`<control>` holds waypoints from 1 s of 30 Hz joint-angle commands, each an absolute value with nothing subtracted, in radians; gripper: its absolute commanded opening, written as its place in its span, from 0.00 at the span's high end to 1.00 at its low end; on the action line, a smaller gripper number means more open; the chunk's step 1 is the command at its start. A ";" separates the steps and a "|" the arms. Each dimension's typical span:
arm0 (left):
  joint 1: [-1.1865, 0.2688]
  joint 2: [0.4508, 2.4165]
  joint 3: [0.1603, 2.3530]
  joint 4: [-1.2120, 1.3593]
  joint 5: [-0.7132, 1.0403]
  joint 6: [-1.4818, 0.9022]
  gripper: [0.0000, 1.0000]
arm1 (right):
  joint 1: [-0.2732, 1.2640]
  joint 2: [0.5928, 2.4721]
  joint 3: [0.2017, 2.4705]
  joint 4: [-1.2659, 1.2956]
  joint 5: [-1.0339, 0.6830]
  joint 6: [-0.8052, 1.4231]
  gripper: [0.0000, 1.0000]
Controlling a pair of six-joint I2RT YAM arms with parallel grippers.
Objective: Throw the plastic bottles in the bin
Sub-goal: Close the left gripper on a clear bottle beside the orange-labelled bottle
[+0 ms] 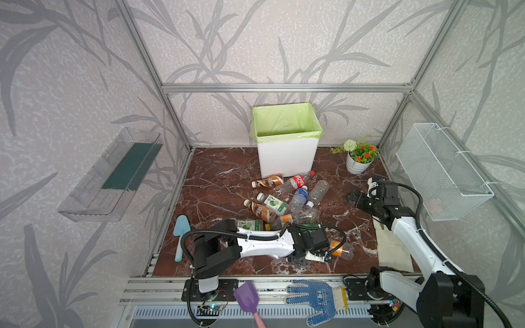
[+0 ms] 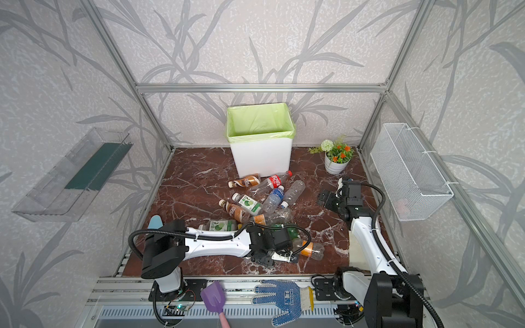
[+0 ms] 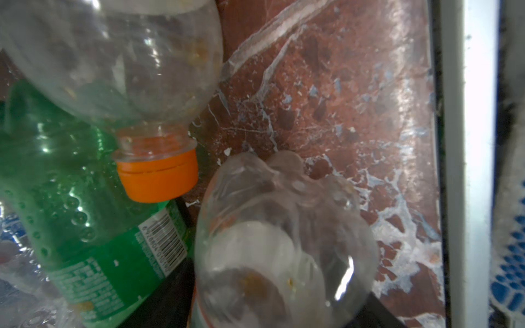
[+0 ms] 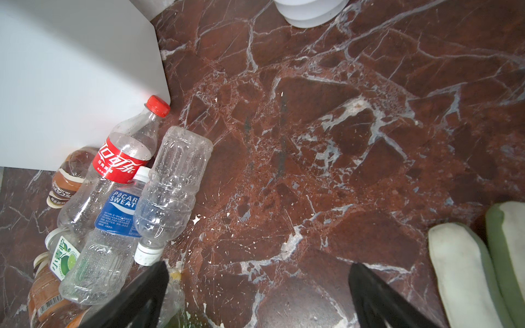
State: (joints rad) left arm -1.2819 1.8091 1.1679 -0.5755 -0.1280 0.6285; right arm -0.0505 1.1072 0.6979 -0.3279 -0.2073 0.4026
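Observation:
Several plastic bottles (image 1: 287,198) lie in a heap on the red marble floor in front of the bin (image 1: 287,159), a white box with a green liner that is also in the other top view (image 2: 261,159). My left gripper (image 1: 326,254) is low at the front of the heap, shut around a clear orange-labelled bottle (image 3: 284,241) lying on the floor (image 1: 342,250). Beside it lie a green bottle (image 3: 85,227) and a clear bottle with an orange cap (image 3: 159,176). My right gripper (image 1: 353,197) is open and empty over bare floor (image 4: 258,284), right of the cola bottle (image 4: 122,162).
A white flower pot (image 1: 358,163) stands at the back right. A wire basket (image 1: 443,170) hangs on the right wall and a clear shelf (image 1: 110,176) on the left. A blue trowel (image 1: 180,233), a purple scoop (image 1: 247,296), a glove (image 1: 315,298) and a cloth (image 1: 393,250) lie near the front.

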 commanded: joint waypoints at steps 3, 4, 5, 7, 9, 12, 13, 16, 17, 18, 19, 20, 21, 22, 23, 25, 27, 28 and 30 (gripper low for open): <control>-1.285 1.844 1.187 -0.552 -0.178 0.635 0.28 | -0.052 1.096 0.684 -0.310 -0.217 0.393 0.01; -1.286 1.845 1.184 -0.540 -0.189 0.634 0.33 | -0.053 1.095 0.685 -0.308 -0.216 0.394 0.01; -1.285 1.846 1.181 -0.529 -0.201 0.630 0.36 | -0.054 1.095 0.685 -0.307 -0.217 0.394 0.01; -1.285 1.851 1.180 -0.519 -0.209 0.630 0.37 | -0.053 1.096 0.684 -0.307 -0.217 0.396 0.01; -1.285 1.851 1.180 -0.511 -0.212 0.630 0.38 | -0.053 1.095 0.683 -0.306 -0.216 0.397 0.01; -1.285 1.843 1.180 -0.501 -0.221 0.628 0.41 | -0.054 1.095 0.677 -0.305 -0.215 0.399 0.01; -1.286 1.840 1.178 -0.496 -0.221 0.629 0.43 | -0.055 1.095 0.675 -0.304 -0.214 0.399 0.01; -1.285 1.825 1.175 -0.491 -0.228 0.631 0.46 | -0.055 1.095 0.673 -0.304 -0.213 0.400 0.01; -1.285 1.819 1.174 -0.489 -0.234 0.631 0.46 | -0.055 1.095 0.673 -0.304 -0.213 0.400 0.01; -1.285 1.810 1.173 -0.489 -0.239 0.632 0.46 | -0.055 1.095 0.672 -0.304 -0.214 0.400 0.01; -1.285 1.801 1.175 -0.492 -0.246 0.632 0.48 | -0.055 1.095 0.672 -0.303 -0.212 0.400 0.01; -1.285 1.790 1.175 -0.494 -0.250 0.632 0.49 | -0.055 1.095 0.672 -0.302 -0.210 0.400 0.01; -1.285 1.777 1.175 -0.496 -0.257 0.632 0.50 | -0.057 1.097 0.673 -0.301 -0.210 0.400 0.01; -1.285 1.760 1.174 -0.496 -0.264 0.630 0.50 | -0.057 1.098 0.673 -0.300 -0.210 0.400 0.01; -1.285 1.747 1.172 -0.493 -0.275 0.633 0.51 | -0.057 1.100 0.673 -0.299 -0.209 0.399 0.01; -1.285 1.709 1.173 -0.484 -0.312 0.629 0.52 | -0.057 1.104 0.674 -0.297 -0.210 0.399 0.01; -1.285 1.673 1.172 -0.468 -0.353 0.630 0.52 | -0.057 1.109 0.677 -0.293 -0.215 0.395 0.01; -1.285 1.651 1.172 -0.462 -0.370 0.633 0.52 | -0.057 1.111 0.679 -0.290 -0.218 0.392 0.01; -1.284 1.608 1.171 -0.444 -0.405 0.636 0.52 | -0.057 1.115 0.686 -0.289 -0.222 0.386 0.01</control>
